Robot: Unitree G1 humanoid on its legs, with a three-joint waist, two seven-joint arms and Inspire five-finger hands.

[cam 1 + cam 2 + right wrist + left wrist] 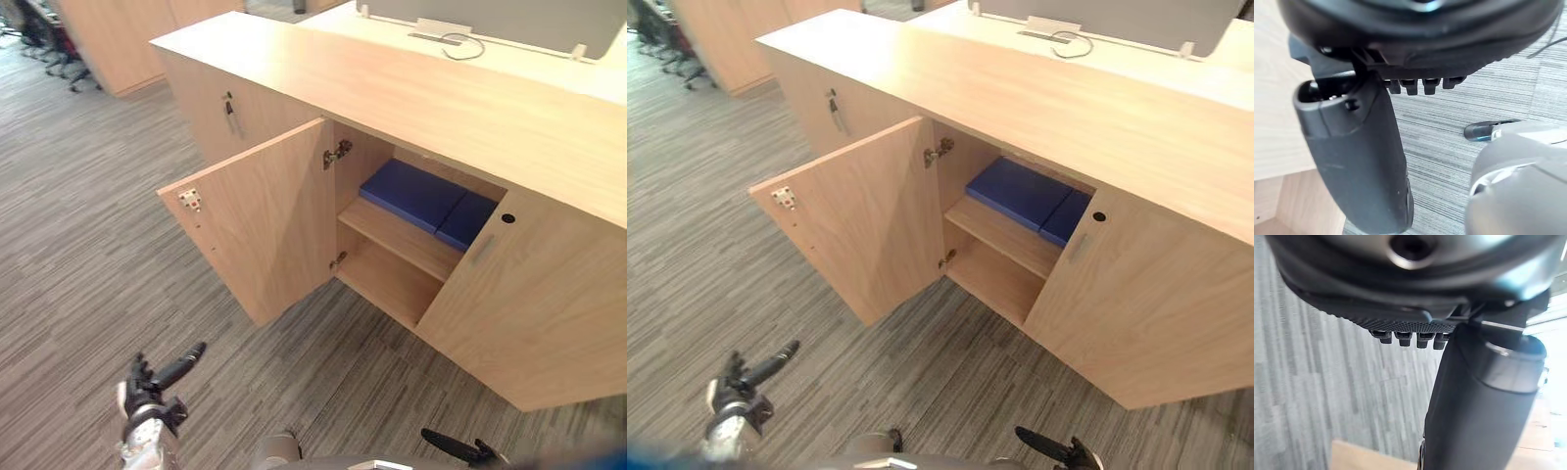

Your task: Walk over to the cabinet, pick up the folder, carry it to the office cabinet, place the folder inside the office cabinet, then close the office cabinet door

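Left hand's fingers (1400,337) are stretched out in a row, thumb (1479,401) standing apart from them, nothing between them. That left hand (147,392) hangs low over the grey carpet (78,245), one finger pointing up toward the cabinet. Over on the other side, the right hand (1048,446) has its fingers (1425,85) straight too, with the thumb off to the side, and it carries nothing. Both hands are well apart from the cabinet (441,98).

Now the cabinet: the left door (260,220) is swung wide open toward the robot, with its hinge (338,154) showing at the top of the opening. The right door (529,304) is shut, and a small handle (482,247) sits near its edge. And there's the folder (411,191), blue, lying flat on the upper shelf (402,240) inside, partly hidden behind the shut door.
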